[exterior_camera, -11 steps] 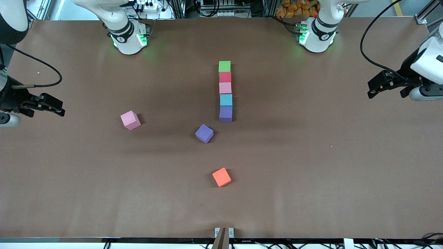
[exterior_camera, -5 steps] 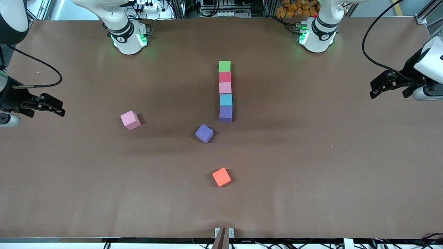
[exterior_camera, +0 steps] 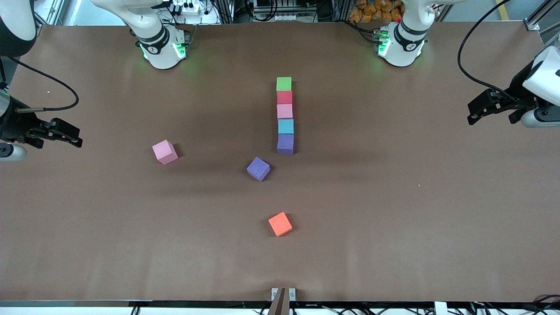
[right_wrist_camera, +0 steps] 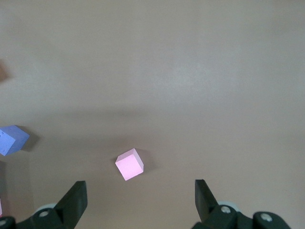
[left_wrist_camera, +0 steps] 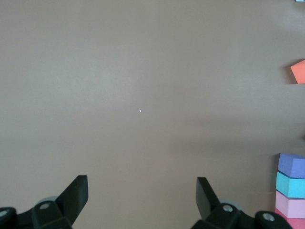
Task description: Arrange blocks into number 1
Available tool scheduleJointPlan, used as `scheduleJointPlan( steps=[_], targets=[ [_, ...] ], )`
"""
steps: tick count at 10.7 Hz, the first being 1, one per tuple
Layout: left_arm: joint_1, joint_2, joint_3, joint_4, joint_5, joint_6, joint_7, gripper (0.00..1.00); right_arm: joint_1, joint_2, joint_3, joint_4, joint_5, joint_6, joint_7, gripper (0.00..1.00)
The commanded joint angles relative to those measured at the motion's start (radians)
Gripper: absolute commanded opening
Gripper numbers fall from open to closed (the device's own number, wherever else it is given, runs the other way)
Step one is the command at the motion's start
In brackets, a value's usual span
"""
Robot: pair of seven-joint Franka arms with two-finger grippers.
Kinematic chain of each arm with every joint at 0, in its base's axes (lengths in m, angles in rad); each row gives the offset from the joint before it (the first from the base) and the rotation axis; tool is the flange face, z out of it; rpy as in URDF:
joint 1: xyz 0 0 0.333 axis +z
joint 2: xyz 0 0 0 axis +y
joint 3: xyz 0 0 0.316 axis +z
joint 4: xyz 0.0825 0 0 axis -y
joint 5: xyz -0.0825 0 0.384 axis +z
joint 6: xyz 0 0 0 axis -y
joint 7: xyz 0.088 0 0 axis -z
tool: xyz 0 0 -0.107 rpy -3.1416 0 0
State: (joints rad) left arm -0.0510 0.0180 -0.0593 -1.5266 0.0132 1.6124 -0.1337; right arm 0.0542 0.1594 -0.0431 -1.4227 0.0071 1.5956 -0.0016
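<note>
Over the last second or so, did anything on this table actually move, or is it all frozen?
Only the left gripper moved: it drew back a little toward its own end of the table, open and empty. The right gripper waits open at its end. The column of five blocks, the loose pink block, the loose purple block and the orange block stayed put.

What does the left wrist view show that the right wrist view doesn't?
Only the left wrist view: the orange block, the open left gripper, and one end of the line, with its purple block, light blue block and pink block in a row.
Only the right wrist view: the loose pink block, the loose purple block and the open right gripper.
Both: bare table, nothing held.
</note>
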Motion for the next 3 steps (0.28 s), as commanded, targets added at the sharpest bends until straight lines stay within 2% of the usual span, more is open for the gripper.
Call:
scheduleJointPlan(
  steps=[1, 3],
  targets=[
    [0.014, 0.014, -0.004, 0.02, 0.014, -0.014, -0.021, 1.0, 0.003, -0.004, -0.004, -0.001, 0.001, -0.006, -0.008, 1.0],
    [0.017, 0.016, 0.001, 0.02, 0.013, -0.014, -0.027, 1.0, 0.003, -0.004, -0.004, -0.001, 0.002, -0.006, -0.009, 1.0]
  ],
)
